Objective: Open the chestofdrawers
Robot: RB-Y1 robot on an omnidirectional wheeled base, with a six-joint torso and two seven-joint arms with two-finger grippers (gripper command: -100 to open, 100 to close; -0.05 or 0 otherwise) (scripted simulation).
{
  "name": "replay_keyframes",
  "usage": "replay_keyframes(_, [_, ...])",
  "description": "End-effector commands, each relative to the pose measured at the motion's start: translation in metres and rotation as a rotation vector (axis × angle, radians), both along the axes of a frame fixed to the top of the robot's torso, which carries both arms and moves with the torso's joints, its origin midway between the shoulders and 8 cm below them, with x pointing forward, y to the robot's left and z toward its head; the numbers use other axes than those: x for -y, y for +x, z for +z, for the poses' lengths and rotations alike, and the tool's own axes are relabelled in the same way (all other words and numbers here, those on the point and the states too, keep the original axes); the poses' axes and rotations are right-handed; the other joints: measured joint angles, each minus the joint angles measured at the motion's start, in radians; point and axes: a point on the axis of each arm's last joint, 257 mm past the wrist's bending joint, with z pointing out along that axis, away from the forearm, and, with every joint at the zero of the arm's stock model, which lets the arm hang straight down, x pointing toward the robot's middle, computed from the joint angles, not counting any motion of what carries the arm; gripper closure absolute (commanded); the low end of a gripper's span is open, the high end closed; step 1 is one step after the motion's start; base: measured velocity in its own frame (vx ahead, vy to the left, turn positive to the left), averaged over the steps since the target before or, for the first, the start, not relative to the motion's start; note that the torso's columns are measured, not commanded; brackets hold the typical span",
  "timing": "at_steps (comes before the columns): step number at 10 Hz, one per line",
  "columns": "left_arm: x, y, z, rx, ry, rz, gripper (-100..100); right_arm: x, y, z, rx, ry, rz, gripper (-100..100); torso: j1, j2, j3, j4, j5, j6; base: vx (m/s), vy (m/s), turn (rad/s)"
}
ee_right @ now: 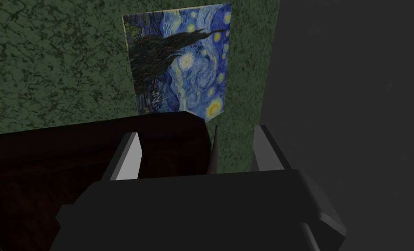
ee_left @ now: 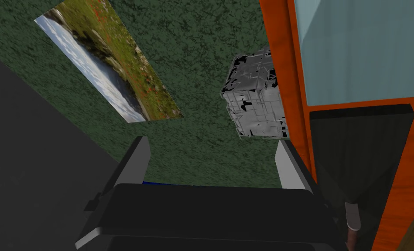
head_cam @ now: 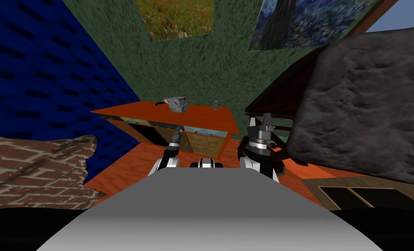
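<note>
Standing wide and empty, the left pincer was held close to the near front of the orange chest of drawers, judged so placed to find a pull. The head view gave the arm's overall reach and the grey cube on top. The left wrist view added a small grey knob just beside the pincer. The right pincer, also wide, was raised on the right, apparently parked clear.

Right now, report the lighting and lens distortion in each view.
Head view: evenly lit, but the wide lens splays the walls and slants the chest; black areas in the bottom corners. Left wrist view: rolled sideways, a dark drawer front of the chest beside the left gripper. Right wrist view: dim, dark furniture nearly black behind the right gripper, the painting bright.
</note>
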Motion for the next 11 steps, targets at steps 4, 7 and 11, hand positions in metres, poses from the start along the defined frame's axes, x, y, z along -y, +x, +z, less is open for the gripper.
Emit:
replay_keyframes(4, [0.002, 0.012, -0.057, -0.129, 0.025, 0.002, -100, 0.000, 0.000, 0.000, 0.000, 0.000, 0.000, 0, 0.001, 0.000, 0.000, 0.000, 0.000, 0.000, -0.010, -0.097, -0.027])
replay_keyframes(7, [0.005, 0.018, -0.096, -0.220, 0.030, 0.007, -100, 0.000, 0.000, 0.000, 0.000, 0.000, 0.000, 0, -0.001, 0.000, 0.000, 0.000, 0.000, 0.000, 0.003, -0.129, -0.043])
replay_keyframes(11, [0.009, 0.020, -0.111, -0.253, 0.013, 0.013, -100, 0.000, 0.000, 0.000, 0.000, 0.000, 0.000, 0, 0.003, 0.000, 0.000, 0.000, 0.001, 0.000, -0.011, -0.071, -0.012])
